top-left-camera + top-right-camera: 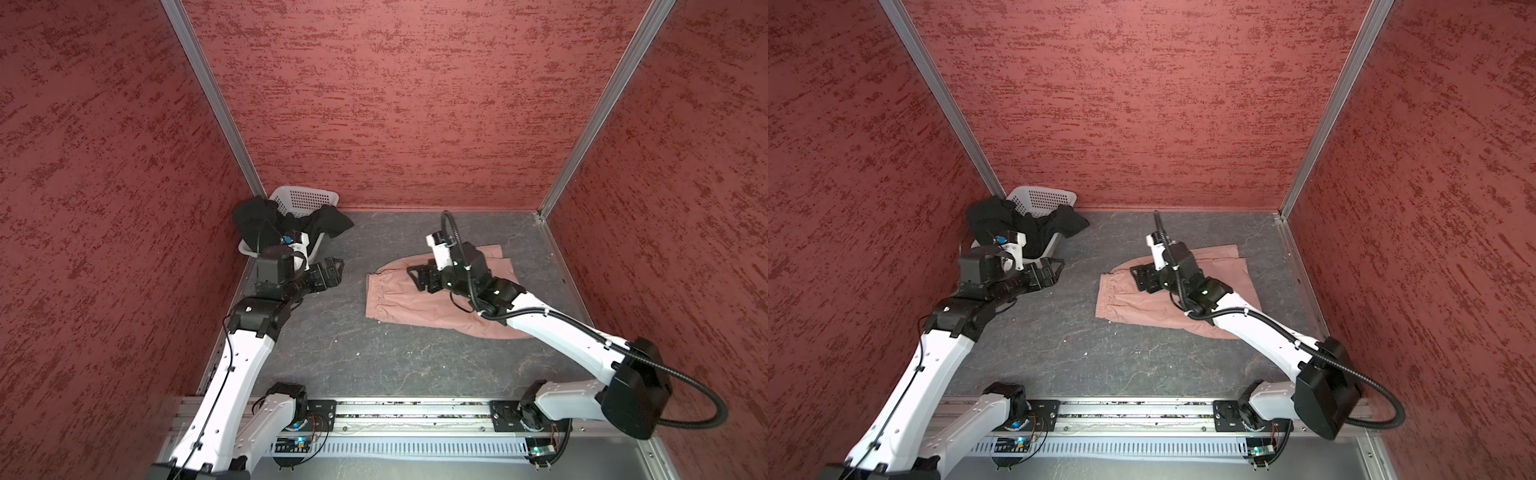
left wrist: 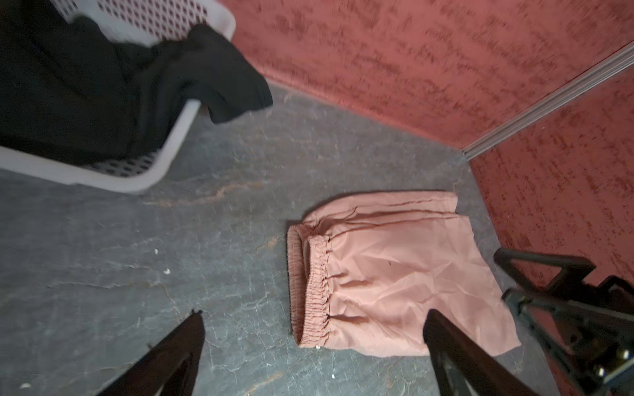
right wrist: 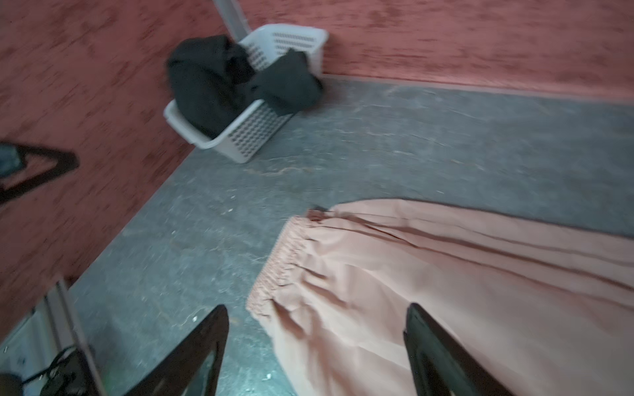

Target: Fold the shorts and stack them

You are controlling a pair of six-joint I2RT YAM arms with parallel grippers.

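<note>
The dusty pink shorts (image 1: 399,303) (image 1: 1133,305) lie flat on the dark table, right of centre, with the gathered waistband (image 2: 308,281) turned toward the left arm. My right gripper (image 1: 417,278) (image 1: 1140,278) (image 3: 317,308) is open high above the pink shorts (image 3: 463,291) near the waistband, holding nothing. The black shorts (image 1: 257,222) (image 1: 992,220) (image 3: 212,85) are heaped in the white basket (image 1: 307,199), one leg (image 2: 223,79) draped over its rim. My left gripper (image 1: 330,270) (image 1: 1052,268) (image 2: 314,313) stands open and empty in front of the basket, over bare table.
The basket (image 1: 1042,199) (image 2: 144,175) (image 3: 247,137) sits in the back left corner against the red walls (image 1: 374,104). An aluminium rail (image 1: 415,409) carrying both arm bases runs along the front edge. Bare grey table (image 1: 353,353) lies between the arms.
</note>
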